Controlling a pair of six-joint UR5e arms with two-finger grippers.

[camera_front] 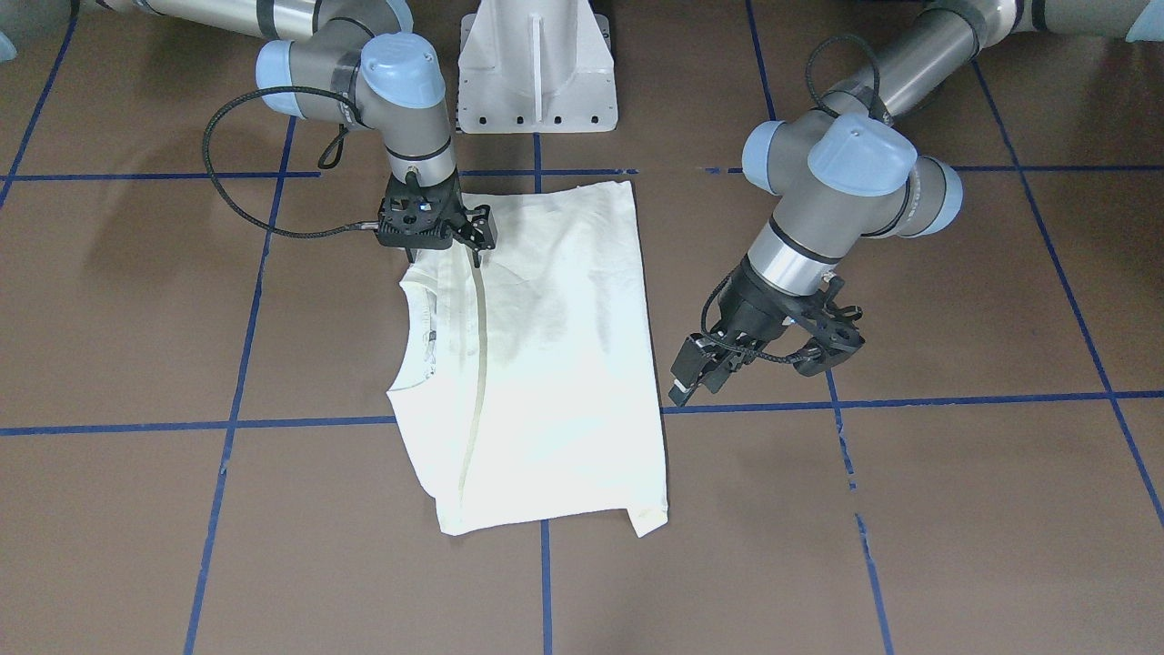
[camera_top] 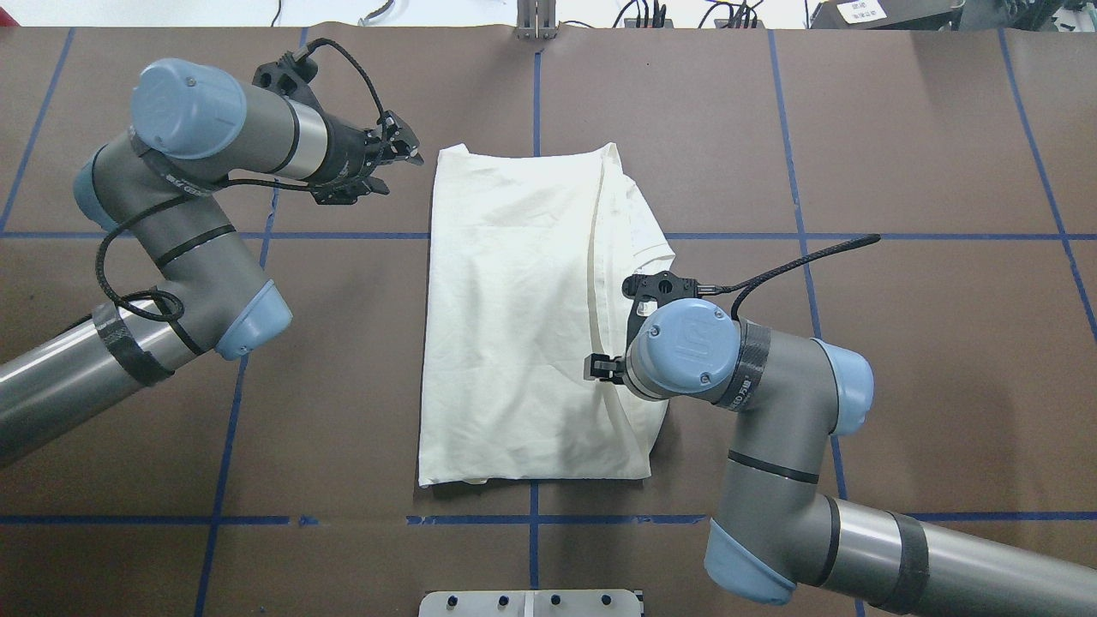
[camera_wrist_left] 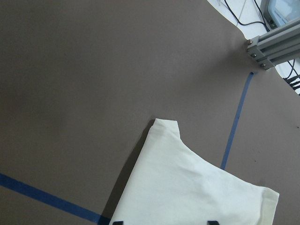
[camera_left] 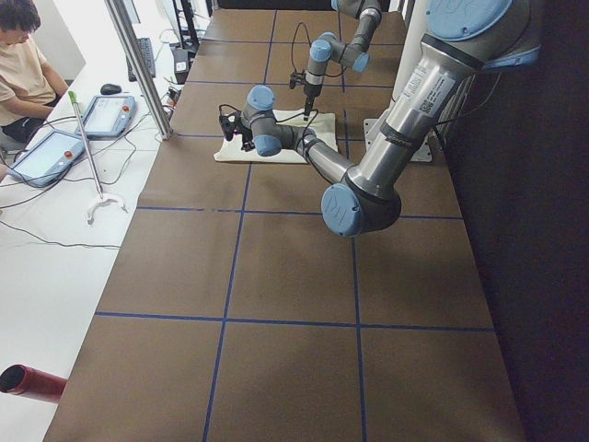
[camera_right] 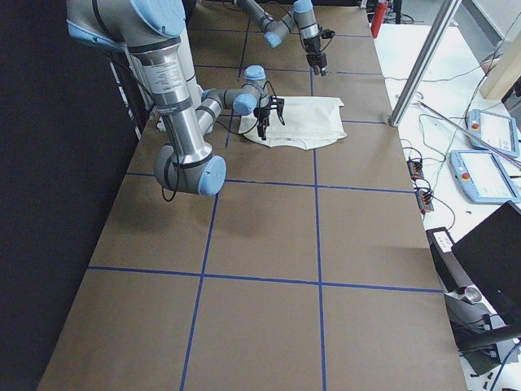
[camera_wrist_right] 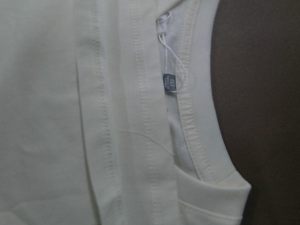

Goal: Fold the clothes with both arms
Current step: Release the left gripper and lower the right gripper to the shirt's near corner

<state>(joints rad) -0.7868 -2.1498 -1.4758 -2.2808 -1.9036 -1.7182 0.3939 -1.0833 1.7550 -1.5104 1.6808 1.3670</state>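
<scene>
The cream T-shirt [camera_top: 523, 317] lies folded into a rough rectangle on the counter [camera_top: 900, 343], in front of the white pedestal [camera_front: 536, 73], about midway between the counter's robot-side edge and its far edge. Its ribbed neck [camera_wrist_right: 197, 117] faces the robot's right, with a small label [camera_wrist_right: 169, 83] inside it; a long fold line runs along that side.

The right end effector [camera_front: 426, 235] points down over the neck-side edge, on the part nearer the pedestal. Its fingers are wide open, but I cannot tell whether they touch the cloth.

The left end effector [camera_top: 396, 170] hangs off the shirt, near the shirt's far corner on the robot's left, over bare counter. Its fingers are spread apart and hold nothing.
</scene>
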